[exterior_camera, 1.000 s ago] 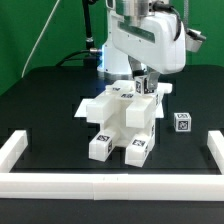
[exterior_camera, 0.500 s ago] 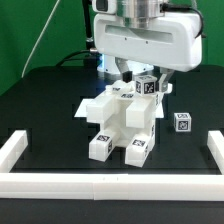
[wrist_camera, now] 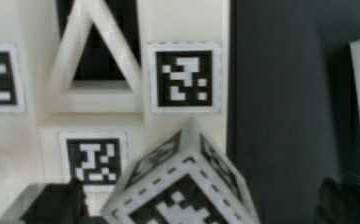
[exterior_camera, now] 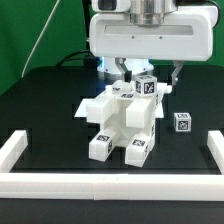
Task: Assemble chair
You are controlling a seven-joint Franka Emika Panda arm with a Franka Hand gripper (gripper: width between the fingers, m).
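I've spread the gripper (exterior_camera: pixel 147 72) wide, holding nothing, leaving the small tagged block (exterior_camera: pixel 148 86) seated on the chair (exterior_camera: pixel 122 122) mid-table, so I judge it's released only to be gripped again at a new angle.

We see a flat black table (exterior_camera: pixel 40 110). Right under the open pincer (exterior_camera: pixel 148 74) sits the chunky white plastic chair (exterior_camera: pixel 122 120) with little black-and-white tags. Off to the exterior view's right of the pincer lies a small white tagged block (exterior_camera: pixel 183 122). Long thin white rails (exterior_camera: pixel 20 150) lie around the table's edge.
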